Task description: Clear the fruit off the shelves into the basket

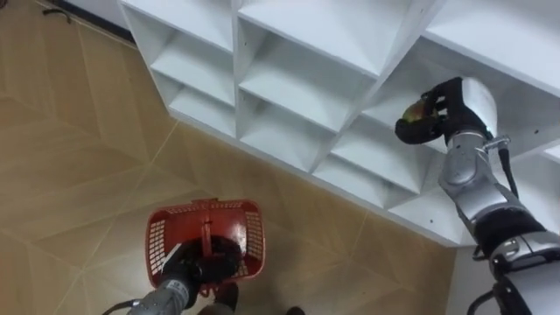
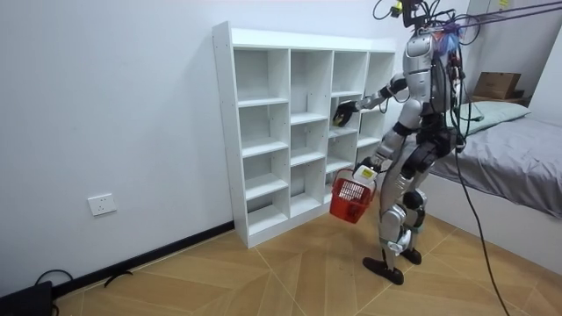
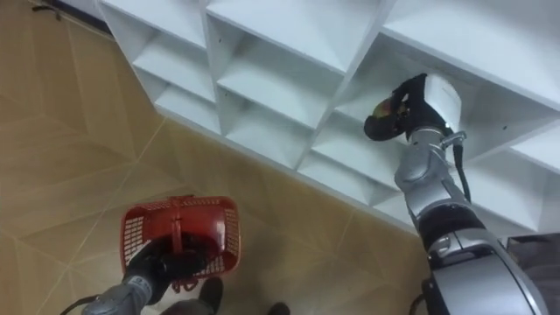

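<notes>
My right hand (image 1: 435,112) is raised at the front of a compartment of the white closet (image 1: 289,79), its fingers curled round a red-and-yellow fruit (image 1: 414,111). The same hand (image 3: 401,112) and fruit (image 3: 383,107) appear in the right eye view. Low down, my left hand (image 1: 199,265) is shut on the handle of a red plastic basket (image 1: 248,227), which hangs above the wooden floor. The room view has me standing in front of the closet (image 2: 263,132), right hand (image 2: 344,111) up at a middle shelf and the basket (image 2: 349,200) at knee height.
The closet's other compartments in sight hold nothing. A bed (image 2: 509,158) stands behind me at the room view's right, with a cardboard box (image 2: 497,84) beyond it. Wooden floor (image 2: 219,281) lies open before the closet.
</notes>
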{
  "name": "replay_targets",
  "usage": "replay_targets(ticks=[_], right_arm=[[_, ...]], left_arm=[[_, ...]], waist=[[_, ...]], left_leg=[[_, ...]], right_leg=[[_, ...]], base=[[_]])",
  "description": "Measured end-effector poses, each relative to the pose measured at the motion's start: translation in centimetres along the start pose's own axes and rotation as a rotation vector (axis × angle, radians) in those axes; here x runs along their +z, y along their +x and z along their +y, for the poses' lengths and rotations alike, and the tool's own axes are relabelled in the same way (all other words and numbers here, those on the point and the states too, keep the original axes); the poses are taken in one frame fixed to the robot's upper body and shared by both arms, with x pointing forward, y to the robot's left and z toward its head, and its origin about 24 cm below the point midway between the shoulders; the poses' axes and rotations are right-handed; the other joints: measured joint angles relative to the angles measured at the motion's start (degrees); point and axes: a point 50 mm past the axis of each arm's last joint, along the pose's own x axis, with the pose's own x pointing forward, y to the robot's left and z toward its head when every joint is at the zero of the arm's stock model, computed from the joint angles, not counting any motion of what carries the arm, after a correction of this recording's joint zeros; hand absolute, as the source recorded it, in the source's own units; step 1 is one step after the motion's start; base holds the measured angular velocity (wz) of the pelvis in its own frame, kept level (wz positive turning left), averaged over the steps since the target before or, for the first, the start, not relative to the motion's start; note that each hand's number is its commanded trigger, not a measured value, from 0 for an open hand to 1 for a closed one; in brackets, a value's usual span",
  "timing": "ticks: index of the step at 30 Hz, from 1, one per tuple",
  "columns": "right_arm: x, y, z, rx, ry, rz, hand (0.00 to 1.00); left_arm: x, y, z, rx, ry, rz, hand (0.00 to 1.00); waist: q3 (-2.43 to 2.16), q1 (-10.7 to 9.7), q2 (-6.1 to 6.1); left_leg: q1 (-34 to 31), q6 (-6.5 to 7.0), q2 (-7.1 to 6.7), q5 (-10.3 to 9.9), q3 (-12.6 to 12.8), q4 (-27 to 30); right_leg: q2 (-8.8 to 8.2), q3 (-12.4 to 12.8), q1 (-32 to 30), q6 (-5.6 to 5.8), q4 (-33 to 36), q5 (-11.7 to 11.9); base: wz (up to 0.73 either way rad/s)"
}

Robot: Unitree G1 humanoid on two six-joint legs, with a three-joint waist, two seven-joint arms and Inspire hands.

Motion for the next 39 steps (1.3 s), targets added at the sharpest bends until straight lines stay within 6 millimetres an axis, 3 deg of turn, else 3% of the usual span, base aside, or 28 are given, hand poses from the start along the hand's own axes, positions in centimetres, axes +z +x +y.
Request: replay_targets(ticks=[2, 6, 7, 9, 11, 19, 29, 35, 39], right_arm=[[0.2, -0.4, 0.4, 0.017, 0.012, -0.018, 1.0], [-0.2, -1.8, 2.1, 0.058, 0.04, -0.024, 1.0], [-0.5, -2.4, 2.4, 0.067, 0.049, -0.031, 1.0], [-0.4, -2.9, 2.6, 0.077, 0.062, -0.049, 1.0], [0.1, -3.2, 2.6, 0.083, 0.076, -0.079, 1.0], [0.9, -5.2, 3.8, 0.155, 0.089, -0.154, 1.0], [-0.3, -9.0, 5.6, 0.28, 0.082, -0.164, 1.0], [-0.3, -9.9, 6.7, 0.356, 0.084, -0.165, 1.0], [-0.4, -11.6, 7.7, 0.438, 0.12, -0.162, 1.0]], left_arm=[[0.1, 0.0, -0.7, -0.028, 0.019, -0.011, 1.0], [1.3, -0.1, -2.1, -0.079, 0.008, -0.066, 1.0], [1.3, -0.1, -2.6, -0.093, -0.001, -0.072, 1.0], [1.3, -0.3, -3.0, -0.111, -0.002, -0.083, 1.0], [1.4, -0.4, -3.1, -0.116, -0.002, -0.087, 1.0], [1.4, -0.4, -4.8, -0.164, -0.008, -0.095, 1.0], [2.6, -0.9, -6.4, -0.234, -0.027, -0.143, 1.0], [2.3, -1.0, -5.9, -0.225, -0.031, -0.131, 1.0], [2.0, -1.1, -6.0, -0.23, -0.021, -0.126, 1.0]], waist=[[-0.74, -1.03, 0.0], [-1.33, -1.8, 0.26], [-1.96, -2.25, 0.78], [-2.74, -2.97, 1.45], [-3.11, -4.01, 2.0], [-3.24, -6.17, 1.99], [-3.34, -6.99, 2.96], [-3.34, -8.29, 3.34], [-3.39, -8.15, 3.47]], left_leg=[[1.8, -0.01, -0.09, -0.02, 0.19, -0.49], [4.76, -0.03, -0.03, -0.02, 1.06, -1.52], [5.78, -0.02, -0.09, -0.01, 1.09, -1.97], [7.61, 0.0, -0.17, -0.01, 1.57, -2.88], [10.12, -0.01, -0.25, 0.0, 1.61, -3.88], [14.13, -0.29, -0.27, 0.23, 2.37, -6.13], [17.96, -0.3, -0.7, 0.22, 2.45, -8.54], [20.09, -0.28, -1.14, 0.21, 1.6, -9.32], [20.7, -0.28, -1.19, 0.21, 1.69, -9.67]], right_leg=[[0.31, 0.28, 1.89, 0.1, -0.88, 0.06], [0.31, 0.88, 4.4, 0.19, -1.93, 0.26], [0.34, 0.9, 5.6, 0.33, -2.65, 0.38], [0.32, 1.52, 6.97, 0.44, -3.06, 0.4], [0.36, 1.8, 9.12, 0.53, -3.67, 0.43], [0.59, 2.28, 12.47, 0.52, -5.18, 0.4], [0.8, 2.78, 15.97, 1.01, -6.57, -0.04], [0.66, 2.02, 18.42, 1.27, -7.4, -0.43], [0.53, 1.9, 18.91, 1.35, -7.48, -0.54]], base=[[-0.03], [-0.08], [-0.04], [-0.1], [-0.11], [-0.05], [0.01], [0.07], [0.01]])
